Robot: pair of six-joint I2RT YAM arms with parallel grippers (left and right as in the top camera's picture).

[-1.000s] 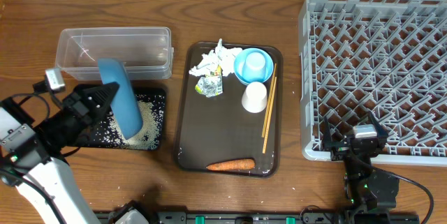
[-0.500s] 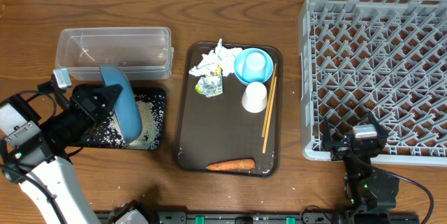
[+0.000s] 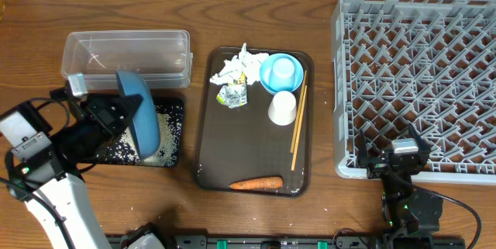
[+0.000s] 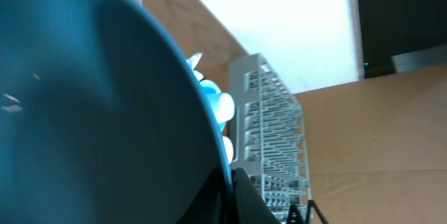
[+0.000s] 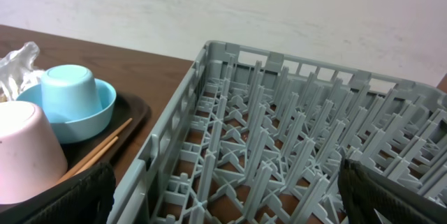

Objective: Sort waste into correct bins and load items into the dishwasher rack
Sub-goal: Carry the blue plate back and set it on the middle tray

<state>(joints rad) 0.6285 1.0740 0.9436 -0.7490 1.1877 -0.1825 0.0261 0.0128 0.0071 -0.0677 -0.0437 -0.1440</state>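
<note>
The large dark-blue dish (image 3: pixel 139 117) is shown held on edge, steeply tilted, above the shallow black tray (image 3: pixel 179 103). It is clamped at its rim by the left gripper (image 3: pixel 118 114), whose jaws are closed on it. In the left wrist view about the left half of the frame is filled by the dish's blue surface, with a few white specks on it. White rice grains (image 3: pixel 161 145) are seen heaped and scattered in the black tray beneath the dish's lower edge. Just behind the tray lies the clear plastic box (image 3: pixel 128 38).

To the right of both bins stands the brown serving tray (image 3: pixel 248 152). On it are found the crumpled white paper (image 3: pixel 236 66) and the yellow-green wrapper (image 3: pixel 232 94) at the far end. Beside them is the light-blue cup (image 3: pixel 284 68), upturned in a shallow light-blue bowl (image 3: pixel 267 80). The white cup (image 3: pixel 283 108), also upturned, is placed just in front of it. The wooden chopsticks (image 3: pixel 298 121) lie along the tray's right side, and the orange carrot (image 3: pixel 256 182) lies at the near end.

The grey dishwasher rack (image 3: pixel 418 86) occupies the right of the table. At its near edge the right gripper (image 3: pixel 394 152) is seen with jaws spread wide, holding nothing.
</note>
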